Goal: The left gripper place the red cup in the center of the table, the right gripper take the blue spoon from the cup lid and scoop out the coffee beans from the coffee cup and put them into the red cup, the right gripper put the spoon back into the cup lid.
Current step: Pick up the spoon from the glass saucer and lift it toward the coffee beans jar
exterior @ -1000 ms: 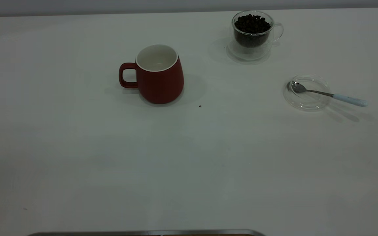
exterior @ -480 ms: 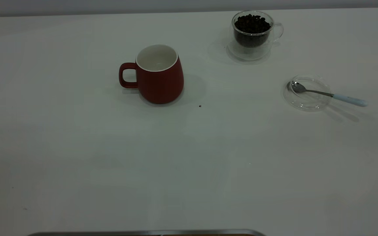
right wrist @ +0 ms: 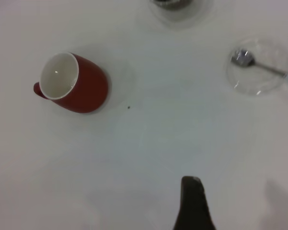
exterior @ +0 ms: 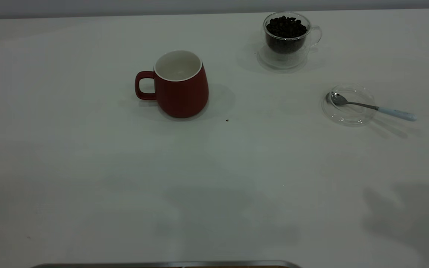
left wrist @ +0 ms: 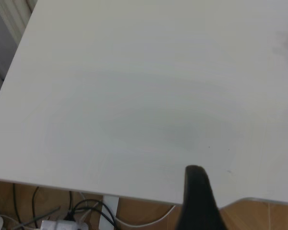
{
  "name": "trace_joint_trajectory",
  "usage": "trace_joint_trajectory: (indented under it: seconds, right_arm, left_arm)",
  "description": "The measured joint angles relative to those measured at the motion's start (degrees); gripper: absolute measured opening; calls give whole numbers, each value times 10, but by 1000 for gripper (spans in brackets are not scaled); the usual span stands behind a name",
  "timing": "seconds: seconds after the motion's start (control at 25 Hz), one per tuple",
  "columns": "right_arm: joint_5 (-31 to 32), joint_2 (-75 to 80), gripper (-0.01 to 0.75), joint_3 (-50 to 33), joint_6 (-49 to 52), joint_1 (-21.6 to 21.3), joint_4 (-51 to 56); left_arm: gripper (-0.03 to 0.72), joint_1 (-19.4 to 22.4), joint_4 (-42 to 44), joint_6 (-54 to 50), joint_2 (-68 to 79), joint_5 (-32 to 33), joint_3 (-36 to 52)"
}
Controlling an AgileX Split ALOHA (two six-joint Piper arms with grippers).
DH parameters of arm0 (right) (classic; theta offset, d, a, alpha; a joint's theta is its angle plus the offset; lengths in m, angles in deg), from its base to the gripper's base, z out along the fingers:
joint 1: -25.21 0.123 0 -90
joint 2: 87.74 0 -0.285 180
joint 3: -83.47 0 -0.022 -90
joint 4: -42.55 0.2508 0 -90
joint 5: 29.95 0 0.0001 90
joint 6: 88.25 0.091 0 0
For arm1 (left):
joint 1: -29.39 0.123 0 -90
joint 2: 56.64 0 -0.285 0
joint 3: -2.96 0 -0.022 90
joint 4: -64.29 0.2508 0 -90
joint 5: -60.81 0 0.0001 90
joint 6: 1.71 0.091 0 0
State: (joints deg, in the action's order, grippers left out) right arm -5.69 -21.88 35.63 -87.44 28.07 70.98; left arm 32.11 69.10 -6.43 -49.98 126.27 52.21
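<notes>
Two grippers off exterior view; we couldn't tell either's finger state. We found red cup (exterior: 180,85) upright mid-table (exterior: 88,167), empty. Blue spoon (exterior: 372,106) lay bowl-down in cup lid (exterior: 348,116), handle overhanging, probably for easy pickup. Coffee cup (exterior: 287,39) held beans (exterior: 286,26).

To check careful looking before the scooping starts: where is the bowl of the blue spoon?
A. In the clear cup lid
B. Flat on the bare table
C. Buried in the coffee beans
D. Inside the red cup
A: the blue spoon has its metal bowl inside the cup lid, with the handle sticking out over the rim.
</notes>
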Motion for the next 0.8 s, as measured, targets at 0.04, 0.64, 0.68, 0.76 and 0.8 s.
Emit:
trace_joint_trajectory:
  seconds: [0.04,0.64,0.68,0.76,0.8]
  right_arm:
    - [-12,21,587,0,-13,0,21]
    - [22,250,587,2,-473,-71,539]
    - [40,267,587,2,-514,-88,569]
    - [79,300,587,4,-576,-125,612]
    - [95,319,587,4,-602,-141,630]
  left_arm:
    - [577,0,0,0,0,0,0]
    - [577,0,0,-1,0,0,0]
    - [577,0,0,-1,0,0,0]
    - [577,0,0,-1,0,0,0]
    - [577,0,0,-1,0,0,0]
